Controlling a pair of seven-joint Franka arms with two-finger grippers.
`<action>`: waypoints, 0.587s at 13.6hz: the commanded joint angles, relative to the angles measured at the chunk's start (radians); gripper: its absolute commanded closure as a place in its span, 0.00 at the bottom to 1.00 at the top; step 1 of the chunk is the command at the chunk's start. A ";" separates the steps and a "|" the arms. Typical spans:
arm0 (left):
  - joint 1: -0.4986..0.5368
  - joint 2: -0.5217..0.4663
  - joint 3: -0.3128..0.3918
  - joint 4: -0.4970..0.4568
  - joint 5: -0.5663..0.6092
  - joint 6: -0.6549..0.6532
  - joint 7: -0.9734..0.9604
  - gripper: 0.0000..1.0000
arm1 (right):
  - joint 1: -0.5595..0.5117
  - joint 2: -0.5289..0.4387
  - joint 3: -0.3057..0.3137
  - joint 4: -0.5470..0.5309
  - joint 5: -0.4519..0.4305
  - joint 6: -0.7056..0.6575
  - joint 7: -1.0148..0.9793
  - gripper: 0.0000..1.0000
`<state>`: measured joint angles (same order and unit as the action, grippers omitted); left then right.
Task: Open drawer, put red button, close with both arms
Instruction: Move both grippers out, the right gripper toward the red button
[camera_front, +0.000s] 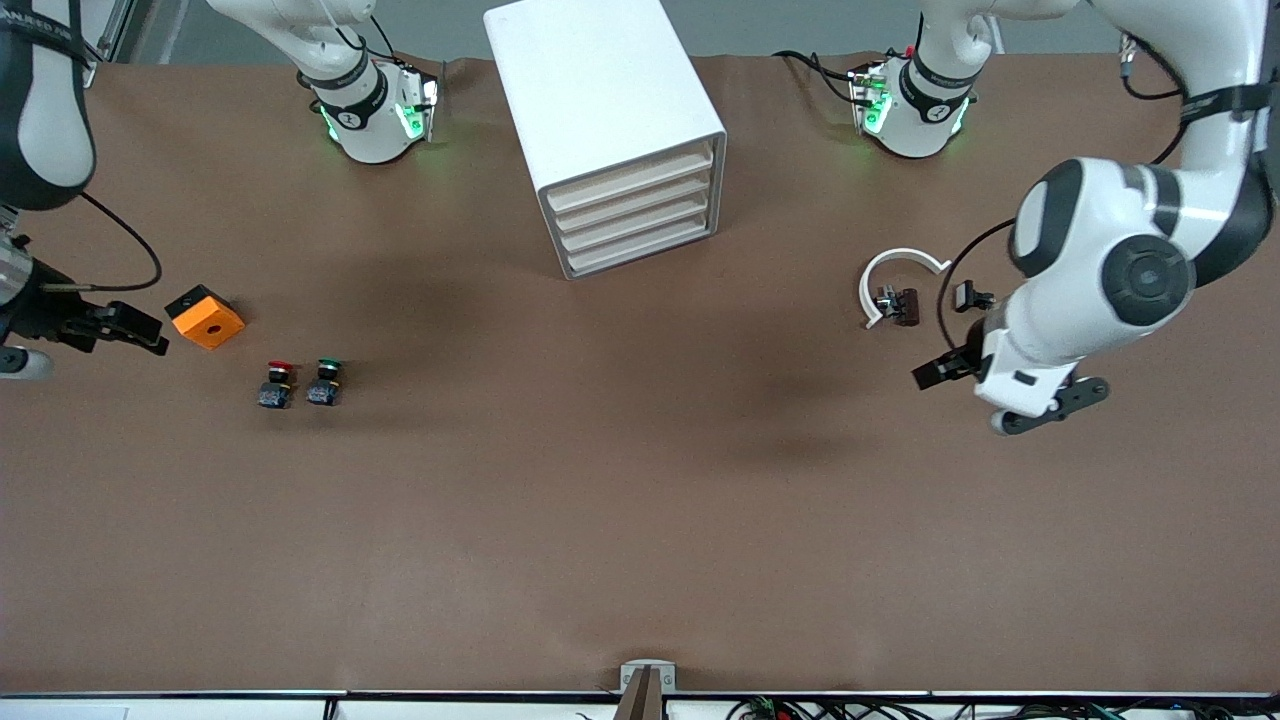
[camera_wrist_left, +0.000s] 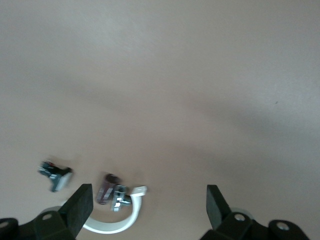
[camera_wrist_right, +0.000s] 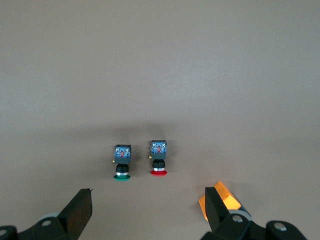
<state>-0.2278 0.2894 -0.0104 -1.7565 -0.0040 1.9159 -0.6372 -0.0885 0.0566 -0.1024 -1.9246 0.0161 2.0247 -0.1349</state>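
Observation:
The white cabinet (camera_front: 600, 100) stands at the back middle of the table. Its top drawer (camera_front: 632, 178) is shut, like the three below it. The red button (camera_front: 279, 382) stands toward the right arm's end of the table, beside the same button with a green cap (camera_front: 325, 380). Both show in the right wrist view, red (camera_wrist_right: 158, 159) and green (camera_wrist_right: 122, 162). My right gripper (camera_front: 148, 334) (camera_wrist_right: 149, 210) is open and empty, above the table near an orange block (camera_front: 205, 317). My left gripper (camera_front: 953, 335) (camera_wrist_left: 150, 210) is open and empty, above the table at the left arm's end.
A white curved clip (camera_front: 893, 268) (camera_wrist_left: 117, 225) and a small dark metal part (camera_front: 898, 305) (camera_wrist_left: 112, 190) lie on the table by the left gripper. Another small metal part (camera_wrist_left: 55, 175) lies close by. The orange block also shows in the right wrist view (camera_wrist_right: 227, 197).

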 joint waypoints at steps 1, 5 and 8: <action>-0.047 0.040 0.004 0.012 0.004 0.023 -0.126 0.00 | -0.042 -0.006 0.010 -0.129 0.010 0.128 -0.002 0.00; -0.113 0.085 -0.008 0.011 -0.011 0.015 -0.326 0.00 | -0.033 0.054 0.012 -0.209 -0.002 0.219 0.078 0.00; -0.123 0.108 -0.034 0.015 -0.082 0.002 -0.505 0.00 | -0.019 0.135 0.012 -0.218 -0.007 0.307 0.077 0.00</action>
<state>-0.3513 0.3840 -0.0286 -1.7556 -0.0490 1.9327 -1.0608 -0.1115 0.1466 -0.0966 -2.1392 0.0158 2.2823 -0.0814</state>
